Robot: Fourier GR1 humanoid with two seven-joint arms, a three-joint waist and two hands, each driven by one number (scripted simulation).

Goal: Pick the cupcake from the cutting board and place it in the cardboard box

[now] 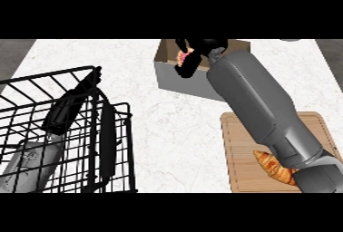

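Note:
My right hand [195, 53] reaches over the cardboard box [175, 80] at the top middle, fingers curled round the cupcake [182, 56], of which only a pink and tan sliver shows between them. The hand and cupcake hang over the box's open top. My right forearm [258, 106] stretches from the lower right across the wooden cutting board [237, 154], hiding much of it. My left hand shows at the left of the head view, through the wire basket's bars.
A croissant [273, 166] lies on the cutting board beside my forearm. A black wire basket [67, 131] fills the left side, my grey left forearm showing through its bars. The white marble counter [174, 136] lies between basket and board.

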